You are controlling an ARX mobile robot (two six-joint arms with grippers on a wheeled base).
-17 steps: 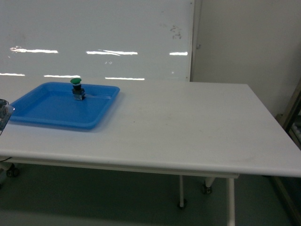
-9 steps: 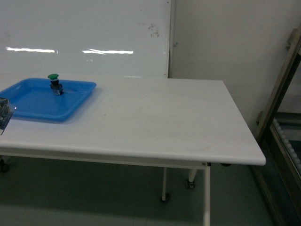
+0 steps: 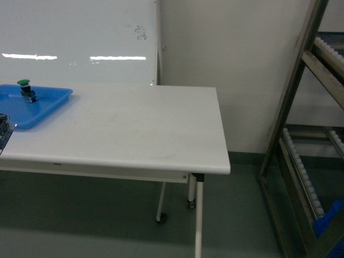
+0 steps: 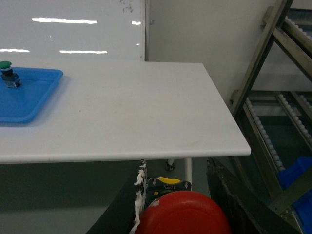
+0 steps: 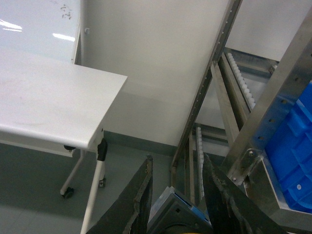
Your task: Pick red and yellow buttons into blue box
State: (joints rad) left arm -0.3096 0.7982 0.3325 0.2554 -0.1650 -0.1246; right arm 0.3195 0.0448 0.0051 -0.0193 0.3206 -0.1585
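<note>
The left gripper (image 4: 183, 214) grasps the red mushroom-head plastic button (image 4: 183, 215) between its fingers. The right gripper (image 5: 176, 195) clenches something with a yellow edge. The deep blue plastic crate (image 5: 292, 141) sits right of its fingers.

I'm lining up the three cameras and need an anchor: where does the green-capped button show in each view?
Head: green-capped button far left, standing in the shallow blue tray.
Left wrist: upper left, in the same tray.
Right wrist: not in view.
Shared landmark: the white table's right corner.
</note>
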